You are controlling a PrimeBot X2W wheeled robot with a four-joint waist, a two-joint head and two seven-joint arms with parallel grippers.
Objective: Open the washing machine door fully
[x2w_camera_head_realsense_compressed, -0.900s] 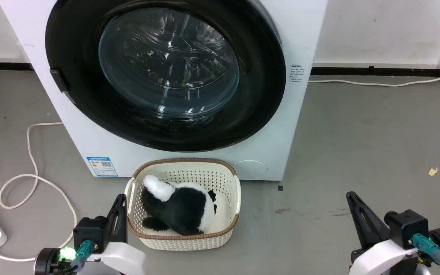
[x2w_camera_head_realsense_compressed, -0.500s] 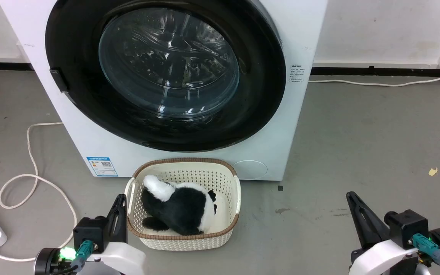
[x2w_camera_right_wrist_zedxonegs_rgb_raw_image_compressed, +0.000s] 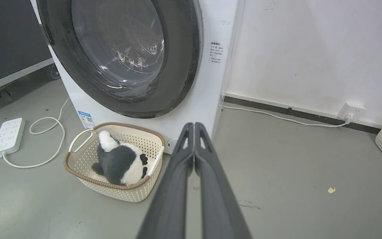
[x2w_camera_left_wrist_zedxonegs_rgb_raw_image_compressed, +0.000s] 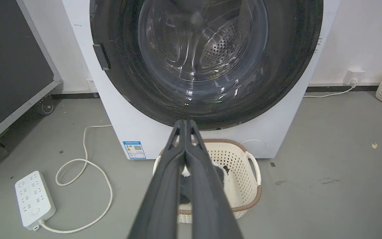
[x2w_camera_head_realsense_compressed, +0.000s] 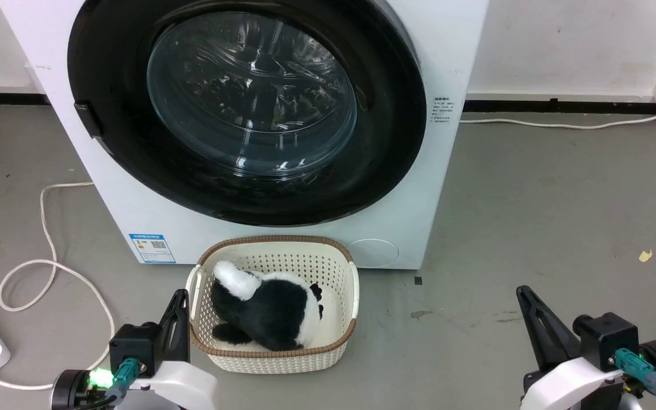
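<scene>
The washing machine door (x2w_camera_head_realsense_compressed: 246, 108) is shut. It lies flush in the front of the washing machine (x2w_camera_head_realsense_compressed: 134, 210), which stands on the floor against the back wall. On the door's left rim sits a small dark tab (x2w_camera_head_realsense_compressed: 87, 119), which I take to be the pull. If so, the hinge is on the right and the door will swing out toward the robot's right side.

The tab lies up and ahead of both claws, well apart from each. The left claw (x2w_camera_head_realsense_compressed: 179, 302) is low at the near edge of the floor, on the tab's side, so it looks the nearer and better-placed one. The right claw (x2w_camera_head_realsense_compressed: 527, 302) is far off to the other side. Both claws have their fingers pressed together and hold nothing.

A cream basket (x2w_camera_head_realsense_compressed: 274, 242) with a black-and-white plush toy (x2w_camera_head_realsense_compressed: 271, 313) stands on the floor just under the door's lower rim, beside the left claw. The reach will likely have to rise over it.

The left wrist view faces the door squarely and shows the tab (x2w_camera_left_wrist_zedxonegs_rgb_raw_image_compressed: 101, 61) standing upright, long axis vertical, above its claw (x2w_camera_left_wrist_zedxonegs_rgb_raw_image_compressed: 184, 126). The right wrist view, past its own claw (x2w_camera_right_wrist_zedxonegs_rgb_raw_image_compressed: 194, 127), takes the door at a slant and shows no gap along the right rim.
</scene>
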